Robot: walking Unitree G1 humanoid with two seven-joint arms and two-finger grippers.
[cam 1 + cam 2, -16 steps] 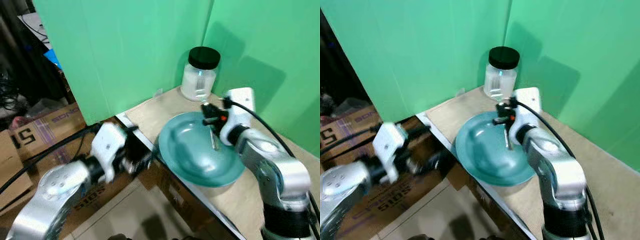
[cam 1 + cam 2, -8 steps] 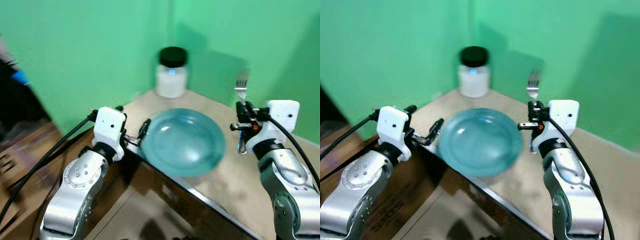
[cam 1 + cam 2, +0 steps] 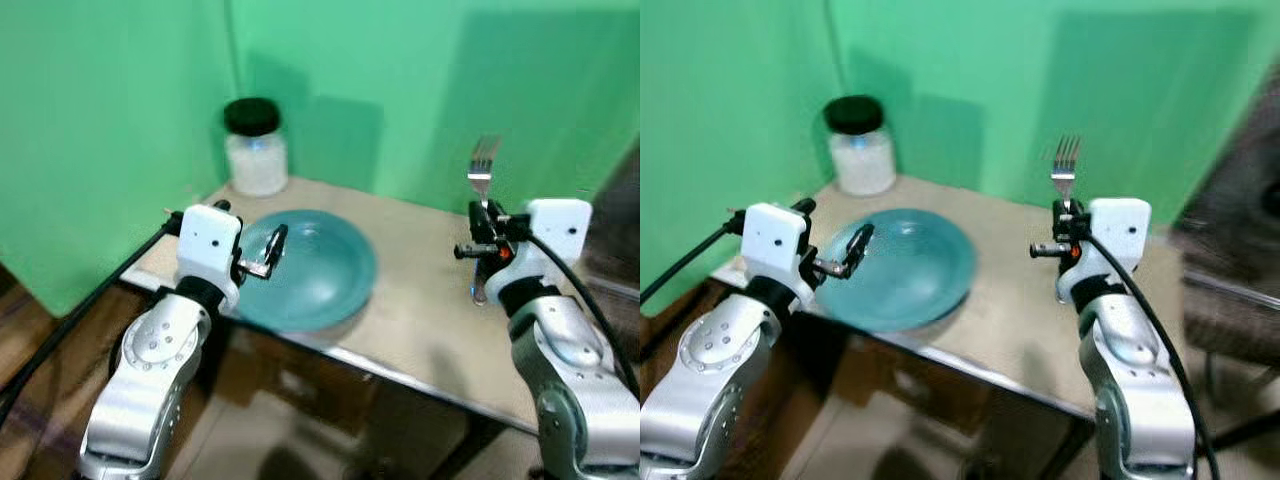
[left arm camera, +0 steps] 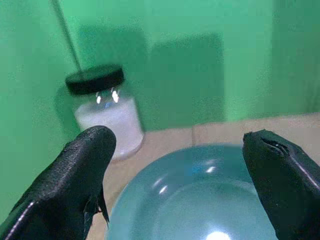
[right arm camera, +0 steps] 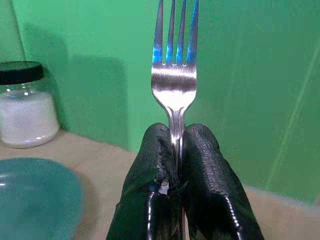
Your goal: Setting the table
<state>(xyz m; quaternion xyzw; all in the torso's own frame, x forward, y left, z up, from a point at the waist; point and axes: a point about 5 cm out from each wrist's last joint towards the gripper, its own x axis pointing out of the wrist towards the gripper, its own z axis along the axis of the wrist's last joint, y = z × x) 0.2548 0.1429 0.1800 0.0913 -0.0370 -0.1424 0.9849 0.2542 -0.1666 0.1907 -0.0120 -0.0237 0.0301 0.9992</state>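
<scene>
The right gripper [image 3: 1068,212] has its jaws clamped on the fork [image 3: 1065,168], held upright – tines up – above the desk [image 3: 1020,300] toward its right side, well apart from the blue plate [image 3: 905,268]. That plate sits by the front-left edge (a black-lidded jar [image 3: 860,145] stands at the back-left corner). The left gripper [image 4: 175,175] hovers over the plate's near rim, jaws spread wide and empty. The step in hand looks like placing the fork; next it needs tipping flat and lowering just beside the plate.

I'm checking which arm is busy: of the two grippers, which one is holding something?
The right gripper: its fingers are shut on the fork, tines up. The left gripper is open, hovering at the blue plate.
</scene>
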